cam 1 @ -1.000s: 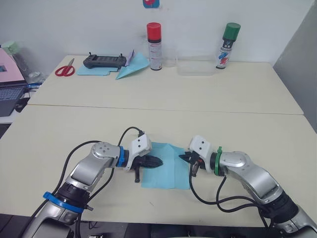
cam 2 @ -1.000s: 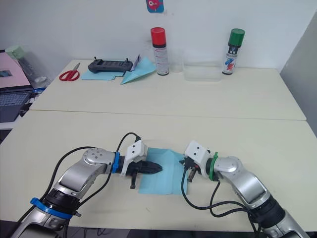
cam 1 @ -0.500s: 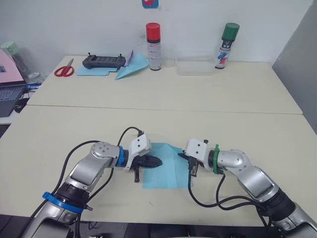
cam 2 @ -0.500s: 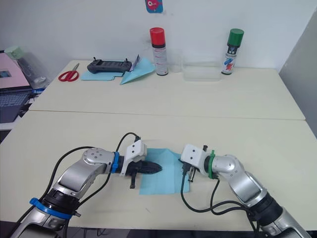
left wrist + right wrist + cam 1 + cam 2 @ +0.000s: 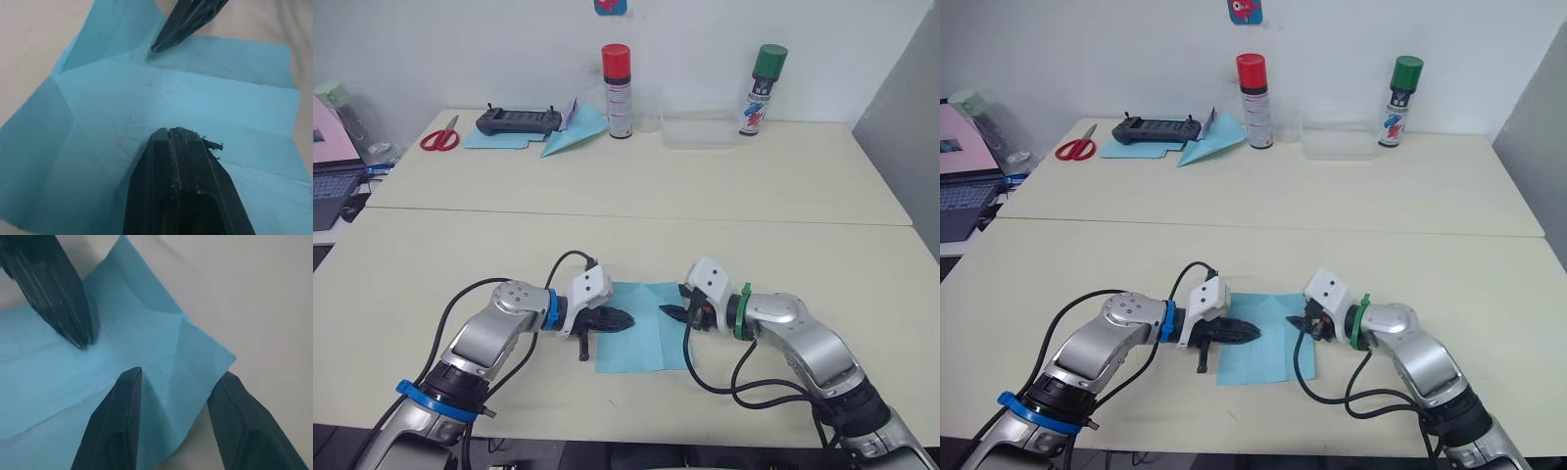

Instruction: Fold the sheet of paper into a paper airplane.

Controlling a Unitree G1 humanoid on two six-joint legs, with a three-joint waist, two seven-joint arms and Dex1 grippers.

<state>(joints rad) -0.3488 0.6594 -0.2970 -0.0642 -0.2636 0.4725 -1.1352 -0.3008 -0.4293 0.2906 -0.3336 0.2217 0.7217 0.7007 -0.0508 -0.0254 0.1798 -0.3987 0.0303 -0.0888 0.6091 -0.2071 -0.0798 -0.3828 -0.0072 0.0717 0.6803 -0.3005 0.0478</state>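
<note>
The sheet of paper [image 5: 641,333] lies flat near the table's front edge, light blue and creased, with a diagonal fold line at its far right corner [image 5: 205,350]. My left gripper [image 5: 625,320] is shut, and its tip [image 5: 170,130] rests on the sheet's left half. My right gripper [image 5: 670,311] is open at the sheet's right edge. One of its fingers [image 5: 122,391] is over the paper and the other finger [image 5: 234,396] is over bare table beyond the edge. The two gripper tips are a few centimetres apart.
At the back of the far table stand a red-capped spray can [image 5: 618,90], a green-capped spray can [image 5: 762,88] and a clear tray [image 5: 700,132]. Red scissors [image 5: 440,137], a black controller [image 5: 519,119] and a blue paper dart [image 5: 576,132] sit at the back left.
My right gripper edged left onto the sheet's right edge and its wrist rolled. The sheet's far right corner, raised a second ago, lies flatter. The left gripper stayed put.
</note>
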